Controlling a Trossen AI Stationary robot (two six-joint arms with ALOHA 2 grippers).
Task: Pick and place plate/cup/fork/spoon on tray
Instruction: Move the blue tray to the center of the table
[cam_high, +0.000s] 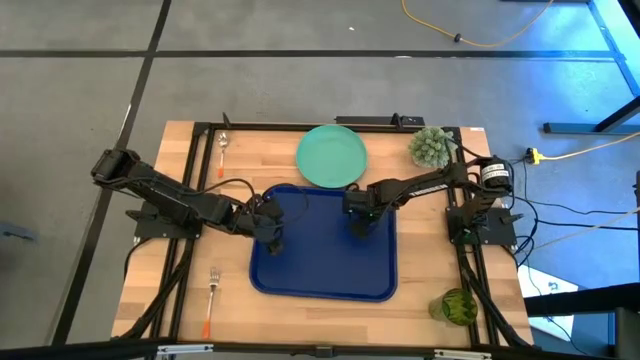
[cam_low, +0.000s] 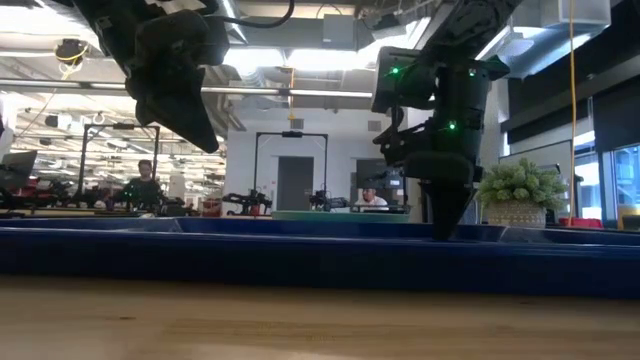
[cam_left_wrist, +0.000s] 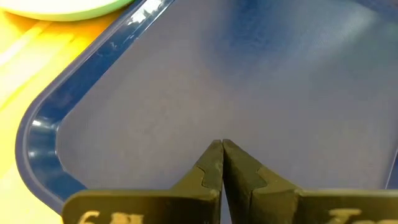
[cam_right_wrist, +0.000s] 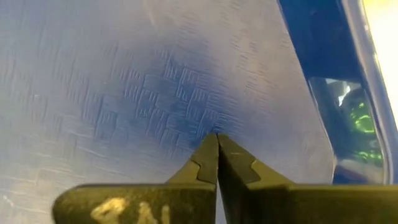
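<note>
Over the dark-blue tray (cam_high: 325, 275), both grippers hang with their fingers pressed together and nothing between them. Seen from above, the left gripper (cam_high: 272, 240) sits above the tray's left part, while the right gripper (cam_high: 357, 222) is over the tray's upper right part; in the low view its tip (cam_low: 444, 228) reaches down to about the level of the tray rim (cam_low: 300, 245), and whether it touches the floor cannot be told. From the left wrist, the closed fingers (cam_left_wrist: 211, 168) point at bare tray floor near a rounded corner (cam_left_wrist: 37, 137).

Just beyond the right gripper, off the tray's far edge, lies the mint-green plate (cam_high: 331, 156), overlapping or touching that rim. The spoon (cam_high: 222, 152) rests on the wooden table (cam_high: 160, 290) well beyond the left gripper, at the far left corner; the fork (cam_high: 211, 298) lies on the near side of the left gripper, just outside the tray's left edge. The green cup (cam_high: 458, 306) stands off the tray's near right corner, well apart from the right gripper. A spiky plant (cam_high: 432, 146) sits at the far right.
</note>
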